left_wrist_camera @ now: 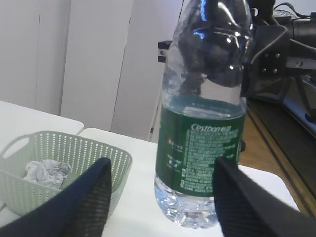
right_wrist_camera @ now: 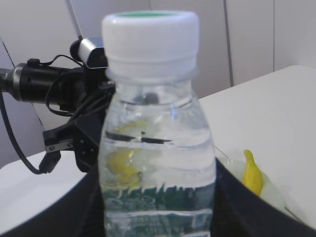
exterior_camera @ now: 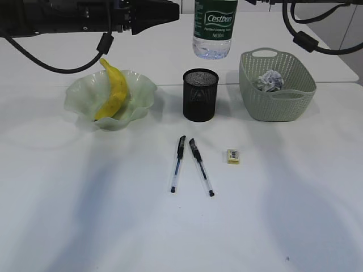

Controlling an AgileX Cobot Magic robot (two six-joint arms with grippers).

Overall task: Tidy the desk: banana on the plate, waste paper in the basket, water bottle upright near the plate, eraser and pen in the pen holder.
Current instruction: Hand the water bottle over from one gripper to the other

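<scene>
The water bottle (exterior_camera: 214, 27), clear with a green Cestbon label, is upright at the back between plate and basket. My right gripper (right_wrist_camera: 158, 212) is shut on the water bottle (right_wrist_camera: 157, 148). My left gripper (left_wrist_camera: 162, 163) is open, and the water bottle (left_wrist_camera: 200, 163) stands beyond its fingers. The banana (exterior_camera: 113, 90) lies on the pale green plate (exterior_camera: 76, 96). The crumpled paper (exterior_camera: 269, 80) is in the basket (exterior_camera: 278, 107). Two pens (exterior_camera: 178, 163) (exterior_camera: 201, 167) and the eraser (exterior_camera: 233, 156) lie in front of the black mesh pen holder (exterior_camera: 200, 95).
My left arm (exterior_camera: 85, 14) reaches across the top left, above the plate. Cables (exterior_camera: 300, 34) hang at the top right. The basket (left_wrist_camera: 74, 153) with the paper (left_wrist_camera: 47, 172) also shows in the left wrist view. The banana (right_wrist_camera: 253, 173) shows in the right wrist view.
</scene>
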